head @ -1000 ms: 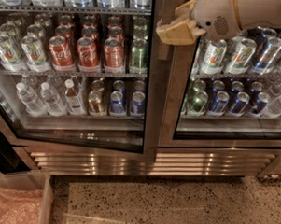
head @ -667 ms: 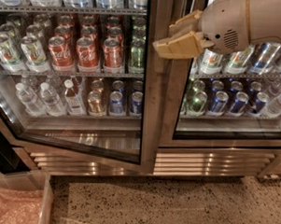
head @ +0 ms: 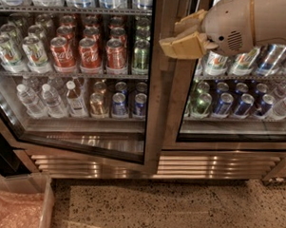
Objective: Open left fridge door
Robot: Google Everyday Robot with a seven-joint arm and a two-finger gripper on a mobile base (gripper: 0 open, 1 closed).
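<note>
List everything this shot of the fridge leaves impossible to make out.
- Gripper, at the right frame edge of the left fridge door: the camera view is too blurred to show contact with the frame.
- Fridge: top cut off by the upper edge.
- Right-door cans: several hidden behind the arm.
- Lower-shelf cans: labels too small to read.
- Bin: cut by the lower-left corner.

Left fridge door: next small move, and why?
Probably pull the left fridge door a bit wider along its arc: its bottom edge already angles away from the fridge grille, only slightly ajar, and the gripper sits at its handle-side frame.
</note>
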